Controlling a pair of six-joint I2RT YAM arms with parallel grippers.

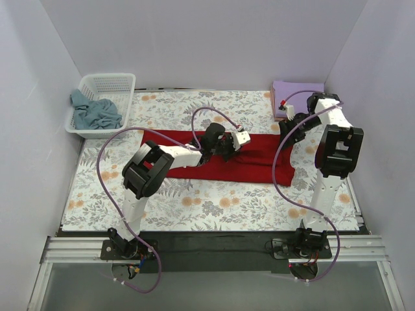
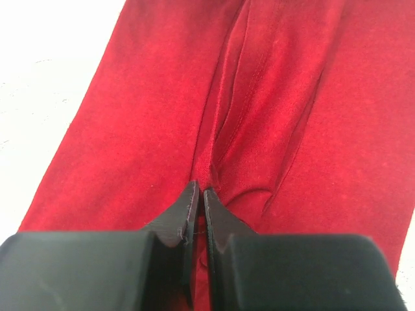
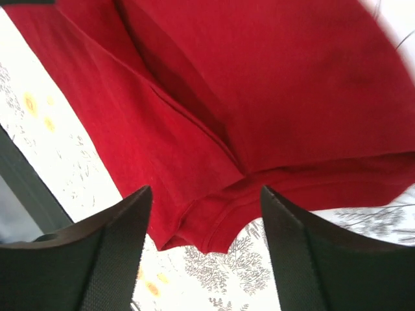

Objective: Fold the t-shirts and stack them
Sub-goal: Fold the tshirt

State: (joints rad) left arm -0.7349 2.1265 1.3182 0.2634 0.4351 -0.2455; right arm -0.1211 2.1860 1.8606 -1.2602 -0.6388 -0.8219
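Top external view shows the deep red soft cloth t-shirt (image 1: 259, 167) lying mid floral-clothed desk (image 1: 214, 207), long axis left edge to right edge, the left arm (image 1: 148, 170) with jaws pinched on its middle ridge, the right arm (image 1: 338, 150) with jaws wide open over its right-end hem

The left black-and-white robot arm (image 1: 155, 165) reaches forward and rightward, wrist tipped down. Its black two-finger left gripper (image 2: 198, 192) is pinched closed on a fold of the deep red cloth t-shirt (image 2: 130, 129). The right black-and-white robot arm (image 1: 337, 146) stands tall and bends back leftward. Its right gripper (image 3: 206, 194) has its fingers spread wide.
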